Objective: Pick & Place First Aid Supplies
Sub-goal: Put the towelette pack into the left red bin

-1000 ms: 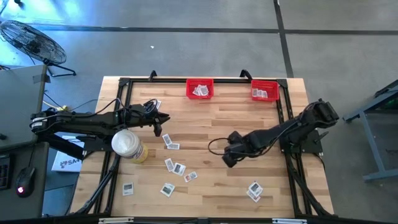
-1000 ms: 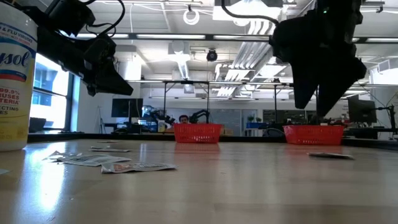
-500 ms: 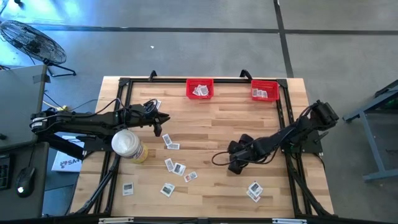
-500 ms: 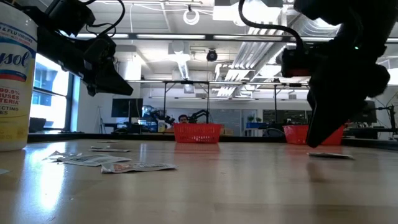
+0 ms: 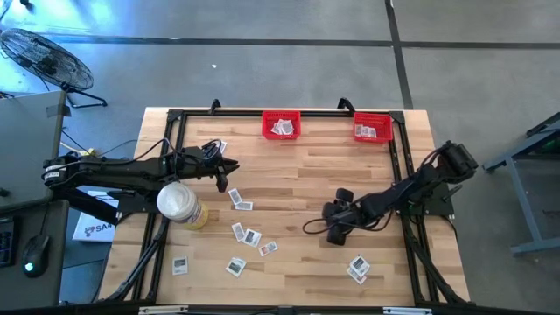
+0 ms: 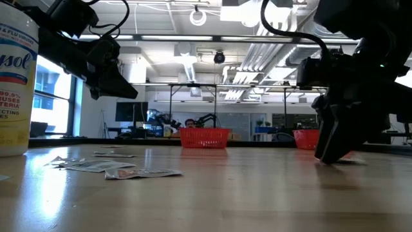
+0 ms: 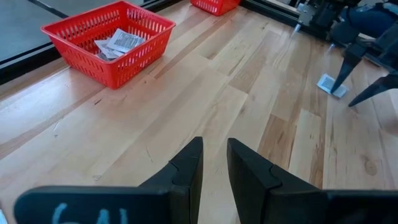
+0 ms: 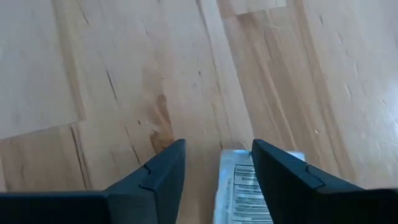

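- The left tool hovers over the left part of the bench. Its fingers stand a narrow gap apart, with nothing between them.
- A white cylinder with a yellowish base stands near the bench's left edge, just beside the left arm.
- Packets lie scattered over the near-left part of the bench. A few sit close below the left tool, others nearer the near edge.
- Two red bins stand at the far edge. The left bin and the right bin each hold some packets.
- The right tool is low over the bench, right of centre. In the low view its tips come down almost to the wood.
- The right tool's fingers are spread apart. One packet lies flat on the bench between them, and I cannot tell whether they touch it.
- Two more packets lie together near the near edge, right of the right tool.
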Controlling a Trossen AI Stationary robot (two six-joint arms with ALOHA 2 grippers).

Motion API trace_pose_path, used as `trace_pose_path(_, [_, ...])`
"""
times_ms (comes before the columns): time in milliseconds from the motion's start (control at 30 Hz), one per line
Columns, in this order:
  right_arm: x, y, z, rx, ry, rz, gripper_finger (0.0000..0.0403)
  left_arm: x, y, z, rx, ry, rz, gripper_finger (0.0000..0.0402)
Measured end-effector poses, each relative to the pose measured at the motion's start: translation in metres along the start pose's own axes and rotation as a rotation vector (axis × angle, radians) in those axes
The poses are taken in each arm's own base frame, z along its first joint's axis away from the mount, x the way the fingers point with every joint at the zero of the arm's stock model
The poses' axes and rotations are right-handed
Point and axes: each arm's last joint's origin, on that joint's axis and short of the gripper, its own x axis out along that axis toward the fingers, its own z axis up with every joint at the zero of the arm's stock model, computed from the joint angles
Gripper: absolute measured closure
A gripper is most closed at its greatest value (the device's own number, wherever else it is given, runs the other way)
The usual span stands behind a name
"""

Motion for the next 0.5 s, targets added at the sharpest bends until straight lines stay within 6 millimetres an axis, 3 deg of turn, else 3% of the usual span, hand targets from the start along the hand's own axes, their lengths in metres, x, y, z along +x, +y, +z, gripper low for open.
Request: trace_pose_path(500, [0.014,-0.013,-0.028,0.043,-0.068,0.001,0.0303,0.0,0.0,0.0,0.0,0.001,0.0,0.0331])
